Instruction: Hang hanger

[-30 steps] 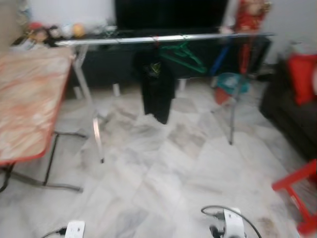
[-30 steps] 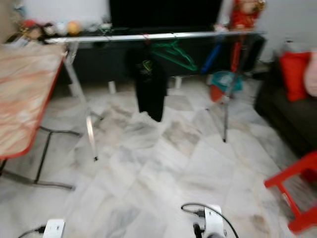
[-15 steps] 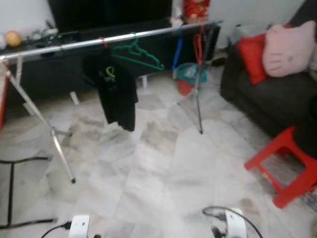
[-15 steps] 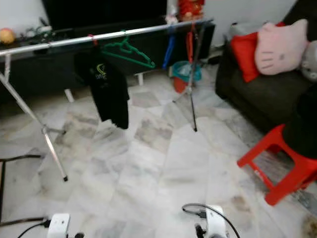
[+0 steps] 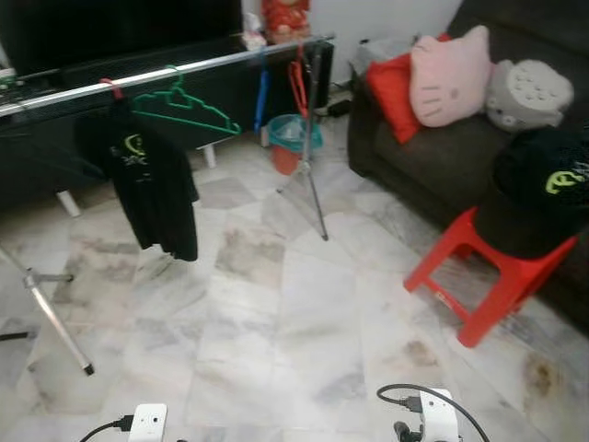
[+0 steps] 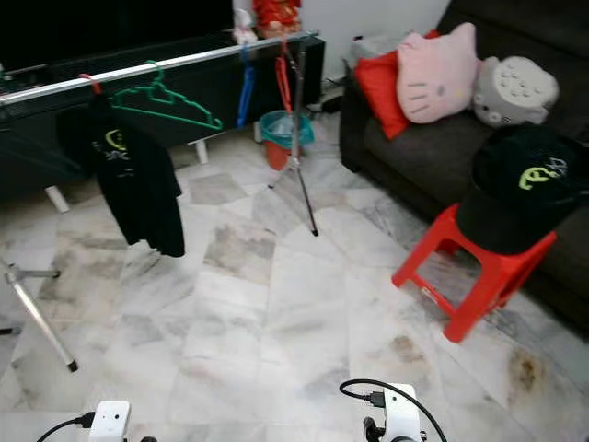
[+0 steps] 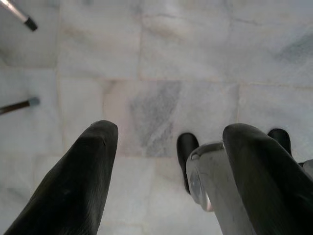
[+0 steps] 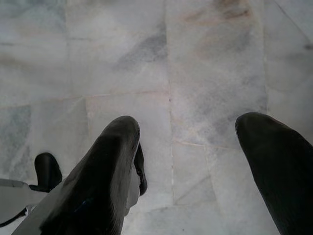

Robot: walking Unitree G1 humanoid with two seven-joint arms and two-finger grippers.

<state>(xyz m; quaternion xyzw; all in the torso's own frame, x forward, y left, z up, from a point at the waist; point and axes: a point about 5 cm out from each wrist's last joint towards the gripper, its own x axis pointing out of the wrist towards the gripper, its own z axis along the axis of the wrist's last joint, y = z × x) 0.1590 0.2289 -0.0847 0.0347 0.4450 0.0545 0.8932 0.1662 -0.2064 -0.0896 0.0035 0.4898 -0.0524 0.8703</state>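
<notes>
Even indoor light — slight softness

No legible text. Yellow-green logos on the hanging black shirt (image 5: 147, 180) and the black garment (image 5: 543, 189) on the stool cannot be read.

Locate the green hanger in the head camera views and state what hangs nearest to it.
The green hanger hangs empty on the silver rail, upper left in the eye views, just right of the black T-shirt.

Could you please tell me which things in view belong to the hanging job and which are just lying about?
For the job:
- green hanger on the rail
- clothes rail
- black shirt hanging on the rail
- black garment draped on the red stool

Just lying about:
- sofa with pink pillow, red cushion, grey plush
- teal bucket
</notes>
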